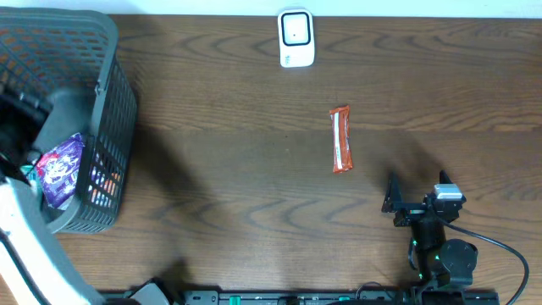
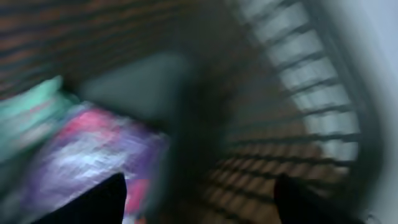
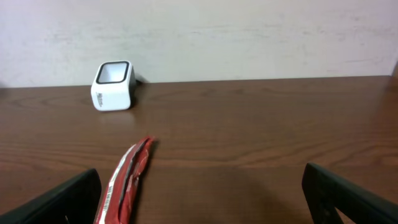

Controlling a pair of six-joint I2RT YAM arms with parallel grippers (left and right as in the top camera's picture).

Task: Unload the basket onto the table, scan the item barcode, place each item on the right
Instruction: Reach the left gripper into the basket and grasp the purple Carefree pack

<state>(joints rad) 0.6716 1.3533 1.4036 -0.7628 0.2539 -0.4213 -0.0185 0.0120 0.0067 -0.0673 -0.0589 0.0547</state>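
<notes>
Woodgrain ran across the dark brown table (image 1: pixel 220 178), and the slim red foil snack wrapper (image 1: pixel 340 140) lay flat on it right of centre, its long axis pointing roughly toward the far edge. The white box-shaped barcode scanner (image 1: pixel 296 38) stood upright near that far edge, well apart from the wrapper and slightly to its left. From the right wrist, the scanner's dark window faced up and forward, in front of a pale wall (image 3: pixel 249 31).

The right gripper (image 3: pixel 205 202) hovered low near the front right of the table, short of the wrapper and not touching it. Its jaws were spread wide with nothing between them, one black fingertip (image 3: pixel 62 199) showing at each lower corner of its own view. A black cable (image 1: pixel 500 247) looped away from its base.

At the left edge stood the grey plastic mesh basket (image 1: pixel 114 144). Inside it lay a purple printed snack packet (image 1: pixel 59 169), with something teal (image 1: pixel 30 174) just beside it. The white left arm (image 1: pixel 25 246) reached over the near rim into the basket. The left wrist view was heavily blurred, but the left gripper (image 2: pixel 205 199) was inside the mesh walls above the purple packet, and its two dark fingertips (image 2: pixel 106 199) stood well apart. Nothing could be made out pinched between them.
</notes>
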